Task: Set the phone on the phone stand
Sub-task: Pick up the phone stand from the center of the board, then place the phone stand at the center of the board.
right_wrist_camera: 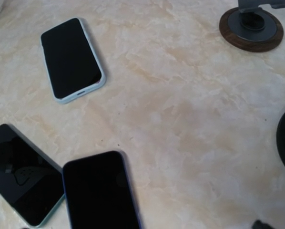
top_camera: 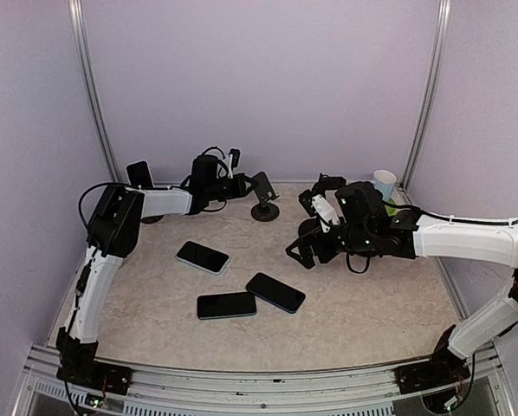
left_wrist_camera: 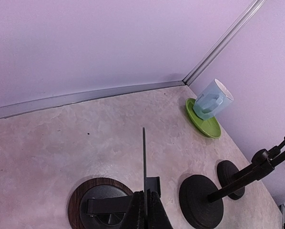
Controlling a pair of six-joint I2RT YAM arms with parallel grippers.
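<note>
Overhead, left arm (top_camera: 99, 277): rises from its base at the near left corner, bends by the left wall, then its forearm runs level to the right along the back of the bench (top_camera: 372, 312).
left claw (top_camera: 244, 184): pressed together, its fingers (left_wrist_camera: 157, 214) side by side with no gap; it is raised above the bench, at the upper edge of the black phone stand (top_camera: 264, 208).
thin edge (left_wrist_camera: 144, 157): a dark sliver stands upright straight ahead of the closed fingertips, above a wood-rimmed stand base (left_wrist_camera: 76, 200). What it is, or whether it is pinched, I cannot tell.
right arm (top_camera: 467, 238): climbs from the near right corner, folds at the right wall and stretches left across the bench, wrist tipped down.
right claw (top_camera: 301, 250): spread wide and empty, hovering over the bench to the right of the phones.
phones: three lie flat, screens up, mid-bench. The left phone (top_camera: 203, 256) lies apart; the middle phone (top_camera: 227, 305) and the right phone (top_camera: 276, 292) meet at their ends, nearer the front.
propped slab (top_camera: 139, 173): dark, phone-like, upright at the back left beside the left arm's elbow.
back right corner: a pale blue cup (left_wrist_camera: 213, 98) on a green saucer (left_wrist_camera: 204, 125).
</note>
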